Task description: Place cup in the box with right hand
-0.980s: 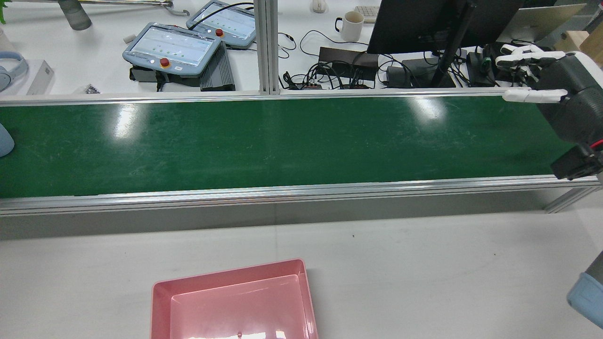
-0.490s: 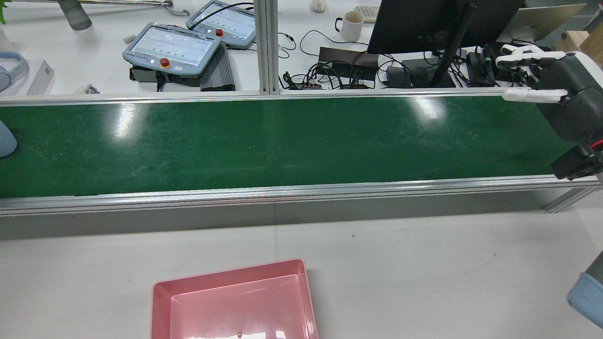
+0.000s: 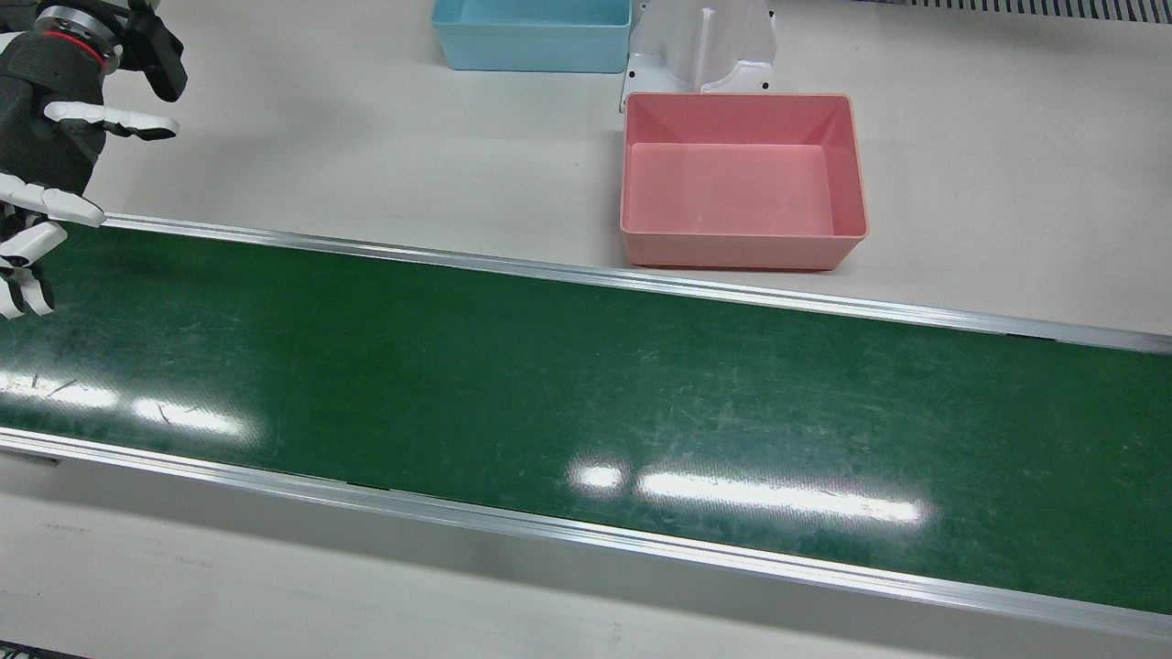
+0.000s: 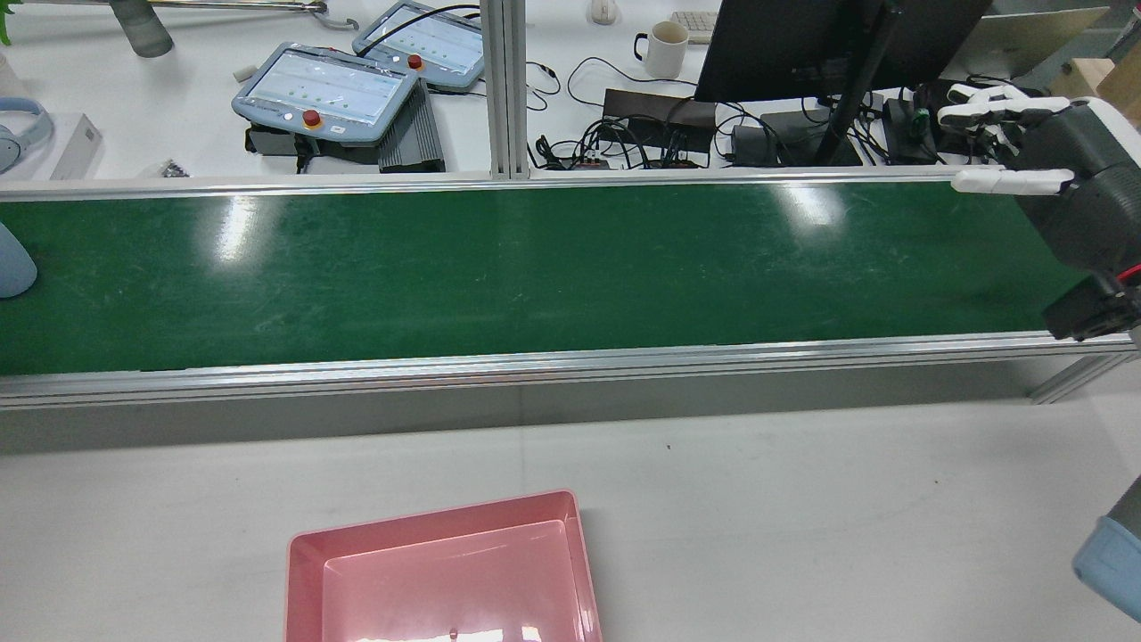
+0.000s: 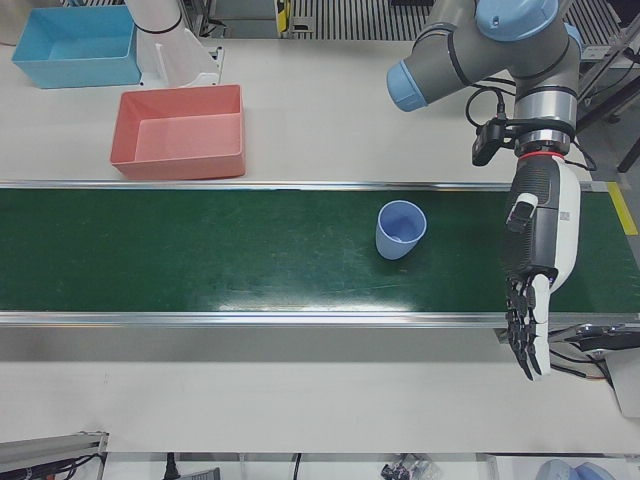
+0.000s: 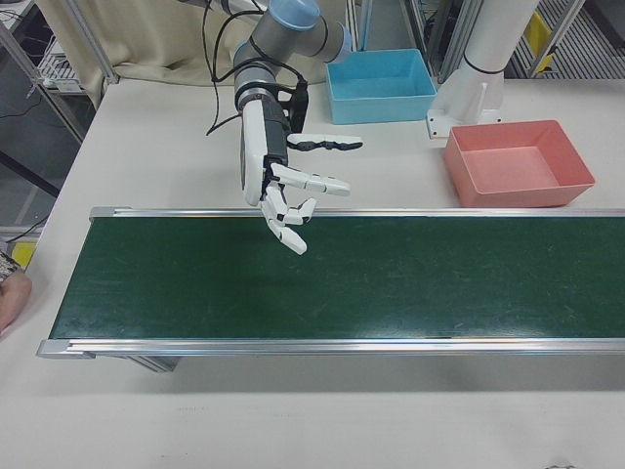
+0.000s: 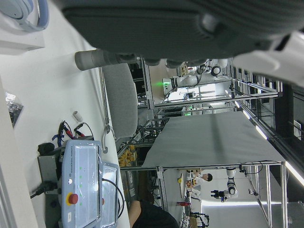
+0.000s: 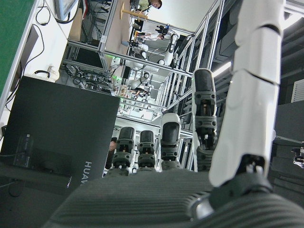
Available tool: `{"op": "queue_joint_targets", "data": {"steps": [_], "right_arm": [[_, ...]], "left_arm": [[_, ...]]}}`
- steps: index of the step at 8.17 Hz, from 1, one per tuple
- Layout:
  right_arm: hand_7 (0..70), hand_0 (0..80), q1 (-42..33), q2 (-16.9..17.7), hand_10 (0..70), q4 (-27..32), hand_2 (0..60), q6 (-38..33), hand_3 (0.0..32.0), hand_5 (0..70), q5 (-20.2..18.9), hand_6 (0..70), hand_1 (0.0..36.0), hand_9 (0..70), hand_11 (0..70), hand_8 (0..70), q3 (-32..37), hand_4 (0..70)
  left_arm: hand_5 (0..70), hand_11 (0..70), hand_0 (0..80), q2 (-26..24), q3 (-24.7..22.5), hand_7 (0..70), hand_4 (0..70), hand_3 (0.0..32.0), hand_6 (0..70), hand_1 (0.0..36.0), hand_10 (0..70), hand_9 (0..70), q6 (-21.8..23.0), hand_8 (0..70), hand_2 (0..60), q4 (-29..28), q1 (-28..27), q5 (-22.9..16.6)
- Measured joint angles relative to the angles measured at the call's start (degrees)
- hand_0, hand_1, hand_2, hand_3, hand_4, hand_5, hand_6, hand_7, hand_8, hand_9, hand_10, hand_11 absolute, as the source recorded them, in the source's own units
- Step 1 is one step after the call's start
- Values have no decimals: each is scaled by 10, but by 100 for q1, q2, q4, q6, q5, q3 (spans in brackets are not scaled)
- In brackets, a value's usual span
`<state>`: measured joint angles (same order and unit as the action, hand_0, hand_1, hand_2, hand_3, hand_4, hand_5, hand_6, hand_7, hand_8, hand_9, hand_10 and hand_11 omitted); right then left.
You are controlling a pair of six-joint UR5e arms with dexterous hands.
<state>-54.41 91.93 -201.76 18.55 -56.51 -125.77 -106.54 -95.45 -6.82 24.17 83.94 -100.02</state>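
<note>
A light blue cup [image 5: 401, 229] stands upright on the green conveyor belt [image 5: 200, 250], its mouth up; in the rear view only its edge [image 4: 12, 263] shows at the left border. My right hand [image 4: 1056, 165] hovers open above the belt's other end, far from the cup, fingers spread [image 6: 285, 191], and shows again at the top left of the front view [image 3: 41, 156]. My left hand [image 5: 537, 262] hangs open over the belt to the right of the cup, fingers pointing nearly level, holding nothing. The pink box [image 3: 732, 249] sits empty on the white table beside the belt [image 4: 428, 517].
A blue box [image 3: 531, 55] stands behind the pink one, next to the white arm pedestal [image 3: 700, 41]. Aluminium rails [image 4: 535, 364] edge the belt. Beyond the belt a desk holds teach pendants [image 4: 325, 89], cables, a monitor and a white mug [image 4: 664, 49].
The cup has come a little further into the rear view from the left edge, riding rightward on the belt. Neither hand has moved.
</note>
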Motion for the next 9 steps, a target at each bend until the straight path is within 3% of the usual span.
{"op": "queue_joint_targets", "data": {"steps": [8, 9], "right_arm": [[700, 577, -2, 0, 122, 1, 66, 2, 0, 67, 0, 174, 186, 222, 195, 74, 8, 439], [648, 580, 10, -2, 107, -1, 112, 1, 0, 64, 0, 150, 202, 165, 174, 45, 9, 442]], "left_arm": [[0, 0, 0, 2, 0, 0, 0, 0, 0, 0, 0, 0, -1, 0, 0, 0, 0, 0], [0, 0, 0, 2, 0, 0, 0, 0, 0, 0, 0, 0, 0, 0, 0, 0, 0, 0]]}}
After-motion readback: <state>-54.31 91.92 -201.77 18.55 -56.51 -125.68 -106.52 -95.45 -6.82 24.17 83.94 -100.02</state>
